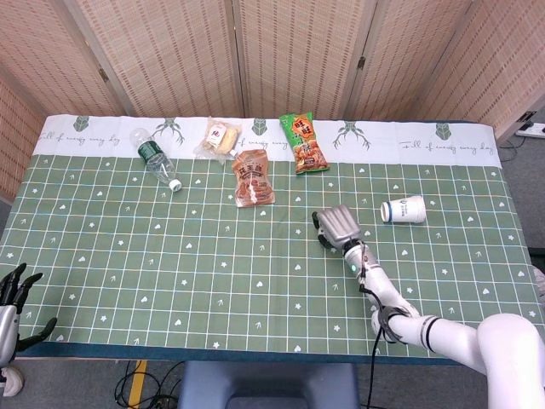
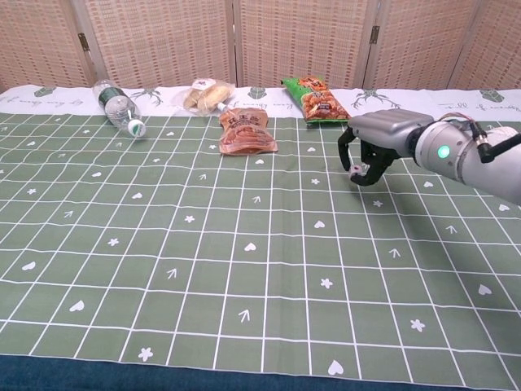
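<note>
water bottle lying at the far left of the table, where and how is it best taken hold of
Probably around the clear body just above the green label, coming down from above. The water bottle lies on its side on the tablecloth, white cap pointing toward the robot and to the right, so both long sides look free for fingers to close across. The narrow cap end offers less to hold. The left hand is the nearer side.

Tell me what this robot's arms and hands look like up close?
The right arm is glossy white and rounded, with a small green light and a thin black cable. Its right hand has a silver-grey back and dark fingers. The left hand, at the frame's edge, shows black fingers.
</note>
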You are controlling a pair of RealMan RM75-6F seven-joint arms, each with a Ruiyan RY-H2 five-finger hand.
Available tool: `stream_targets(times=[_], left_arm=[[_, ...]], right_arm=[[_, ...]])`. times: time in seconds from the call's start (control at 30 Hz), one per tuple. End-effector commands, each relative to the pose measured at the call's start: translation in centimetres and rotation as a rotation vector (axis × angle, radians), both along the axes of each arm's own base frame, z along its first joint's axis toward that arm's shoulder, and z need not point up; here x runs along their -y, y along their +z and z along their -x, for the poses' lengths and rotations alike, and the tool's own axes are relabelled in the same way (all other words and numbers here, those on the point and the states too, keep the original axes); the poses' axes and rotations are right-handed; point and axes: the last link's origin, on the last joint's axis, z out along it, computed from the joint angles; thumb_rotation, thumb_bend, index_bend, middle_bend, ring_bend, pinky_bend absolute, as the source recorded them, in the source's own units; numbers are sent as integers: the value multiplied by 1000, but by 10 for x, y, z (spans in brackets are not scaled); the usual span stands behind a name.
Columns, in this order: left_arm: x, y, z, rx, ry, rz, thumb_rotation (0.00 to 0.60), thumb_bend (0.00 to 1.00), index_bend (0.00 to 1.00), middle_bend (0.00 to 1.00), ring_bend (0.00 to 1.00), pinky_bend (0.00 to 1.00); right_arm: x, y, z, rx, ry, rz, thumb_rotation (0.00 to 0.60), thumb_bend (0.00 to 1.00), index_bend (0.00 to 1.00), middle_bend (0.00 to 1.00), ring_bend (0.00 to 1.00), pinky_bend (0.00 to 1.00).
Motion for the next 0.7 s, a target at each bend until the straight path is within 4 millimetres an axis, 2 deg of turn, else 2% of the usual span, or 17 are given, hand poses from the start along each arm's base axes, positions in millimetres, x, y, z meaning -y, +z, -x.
stream_targets(times=[0.03,0.17,0.23,0.3,0.37,0.53,0.7], left_arm=[[0,1,-1,0,-4,0,600,273,170,1,41,150],[0,2,-2,2,-9,-6,600,273,170,1,41,150],[-1,1,-3,0,-11,-3,600,273,170,1,41,150],[-2,-1,-5,-1,-16,2,600,273,170,1,41,150],[-3,-3,-7,-1,-23,9,600,273,170,1,41,150],[-5,-4,-8,-3,-25,13,600,273,170,1,41,150],[-4,-2,-6,-8,-13,9,600,273,170,1,41,150]], right_arm=[[-16,28,-7,146,54,63,600,367,599,999,1000,1000],[-34,62,-13,384,146,184,600,380,599,1000,1000,1000],[-40,74,-9,453,166,210,600,380,560,999,1000,1000],[-41,80,-4,428,169,221,600,380,410,990,1000,1000],[-41,83,0,371,157,214,600,380,343,984,1000,1000],[-39,81,6,262,120,181,600,380,309,976,1000,1000],[-39,86,11,265,95,194,600,380,269,973,1000,1000]])
